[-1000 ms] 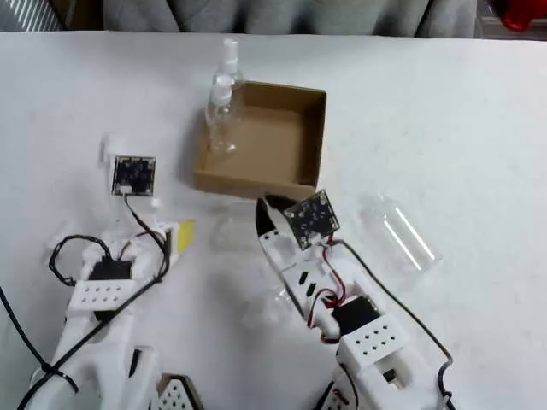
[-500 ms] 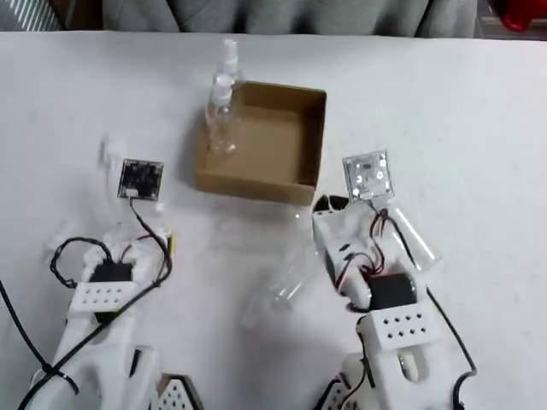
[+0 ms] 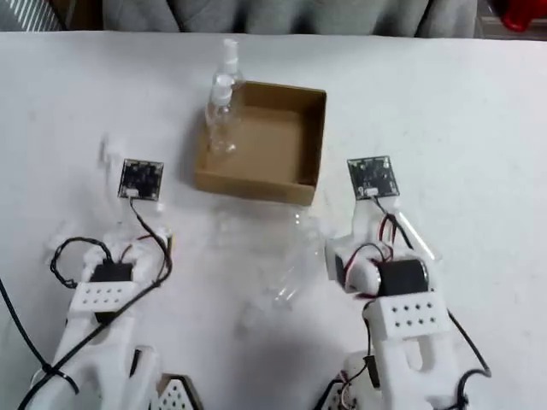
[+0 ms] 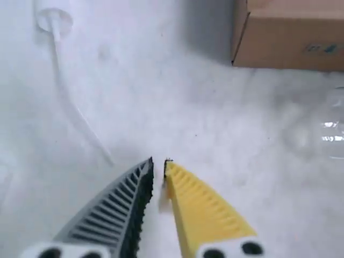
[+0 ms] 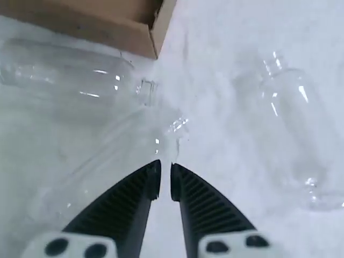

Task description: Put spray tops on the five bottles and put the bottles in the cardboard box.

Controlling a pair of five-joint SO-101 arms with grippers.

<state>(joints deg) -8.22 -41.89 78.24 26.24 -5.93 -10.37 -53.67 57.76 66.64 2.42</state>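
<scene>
Two spray-topped bottles stand at the far left corner of the cardboard box. Three clear, uncapped bottles lie on the white table just near of the box. A loose spray top lies to the box's left. The left arm and right arm hover low, jaws nearly closed on nothing.

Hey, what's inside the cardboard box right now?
A spray-topped bottle stands upright against the left wall of the cardboard box, a second bottle at its far corner, possibly outside. Elsewhere brown floor shows; the near wall hides a floor strip.
</scene>
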